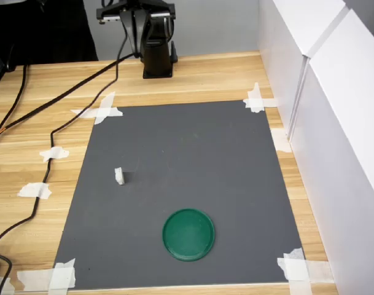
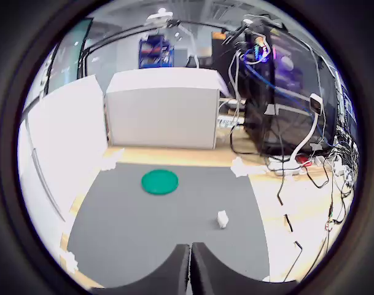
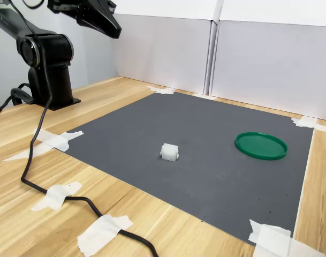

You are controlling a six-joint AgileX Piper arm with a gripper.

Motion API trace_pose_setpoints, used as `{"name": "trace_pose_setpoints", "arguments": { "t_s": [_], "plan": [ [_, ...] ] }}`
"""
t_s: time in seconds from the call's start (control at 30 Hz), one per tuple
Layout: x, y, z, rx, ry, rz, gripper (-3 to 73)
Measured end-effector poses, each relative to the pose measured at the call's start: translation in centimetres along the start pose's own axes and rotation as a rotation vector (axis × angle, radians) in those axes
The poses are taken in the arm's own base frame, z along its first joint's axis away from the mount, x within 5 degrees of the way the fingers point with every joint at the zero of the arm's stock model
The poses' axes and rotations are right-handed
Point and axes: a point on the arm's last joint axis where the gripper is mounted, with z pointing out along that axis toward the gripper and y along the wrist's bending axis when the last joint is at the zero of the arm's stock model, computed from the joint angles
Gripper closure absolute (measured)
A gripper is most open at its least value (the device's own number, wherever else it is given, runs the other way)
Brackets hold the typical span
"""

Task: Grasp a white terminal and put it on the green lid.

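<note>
Your white terminal (image 1: 119, 176) stands upright on the grey mat (image 1: 193, 160), well ahead of the gripper (image 2: 191, 264); the green lid (image 1: 188, 234) lies farther out. The wrist view and the first exterior view show the gripper's fingers pressed together, holding nothing; the exterior views show the arm raised above the tabletop (image 1: 223, 77).

A wooden table (image 1: 199, 80) of light colour carries a dark grey mat (image 1: 193, 160), and white tape scraps (image 1: 102, 110) hold the corners of the mat to the wood. In the first exterior view, taking the mat as a clock face, the white terminal (image 1: 119, 176) stands at about 9 o'clock and the green lid (image 1: 188, 235) lies flat near 6 o'clock, well apart. A black cable (image 1: 48, 153) runs over the wood at 9 o'clock, taped down. The arm's black base (image 1: 158, 61) stands at 12 o'clock.
</note>
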Motion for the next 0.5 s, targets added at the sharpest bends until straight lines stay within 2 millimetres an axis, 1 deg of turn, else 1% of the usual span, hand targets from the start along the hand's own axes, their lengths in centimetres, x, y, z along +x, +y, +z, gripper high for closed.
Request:
{"name": "trace_pose_setpoints", "arguments": {
  "t_s": [0.1, 0.27, 0.4, 0.5],
  "plan": [
    [-2.2, -0.2, 0.0, -0.029, 0.107, -0.031, 71.1],
    [-5.1, -0.5, 0.7, -0.076, 0.29, -0.061, 71.1],
    [-7.0, -1.0, 1.2, -0.065, 0.359, -0.116, 71.1],
    [-7.7, -1.7, 1.8, -0.028, 0.414, -0.165, 70.4]
  ]
}}
